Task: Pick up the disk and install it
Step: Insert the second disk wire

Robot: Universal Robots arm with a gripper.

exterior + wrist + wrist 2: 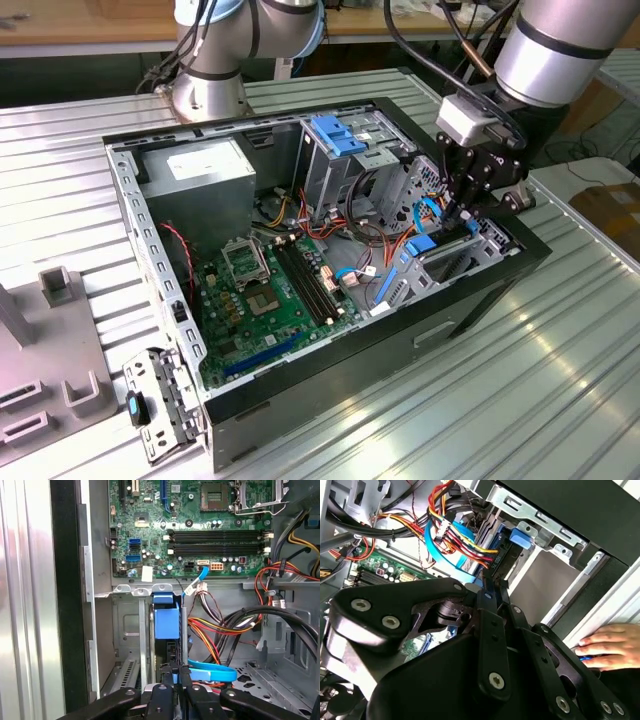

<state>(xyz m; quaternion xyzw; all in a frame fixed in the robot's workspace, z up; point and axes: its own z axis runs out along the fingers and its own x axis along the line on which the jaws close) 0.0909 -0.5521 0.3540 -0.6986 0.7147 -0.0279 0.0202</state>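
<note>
I have the gripper down inside the open computer case, at the corner nearest the exterior view's right. In the first wrist view its fingers are pressed close together on the near edge of the disk, which stands on edge in its light-blue carrier straight ahead of the fingertips, partly down in the drive bay. In the exterior view the blue of the disk shows just below the gripper, against the grey bay wall. A flat blue data cable curls right beside the fingers, and a bundle of red, orange and yellow wires runs just beyond it. Further out past the disk lies the green motherboard with its dark memory slots. In the second wrist view the black gripper linkage fills the foreground, its tips reaching toward the blue cable and the wires, and a person's hand rests on the table beside the case, off to one side.
</note>
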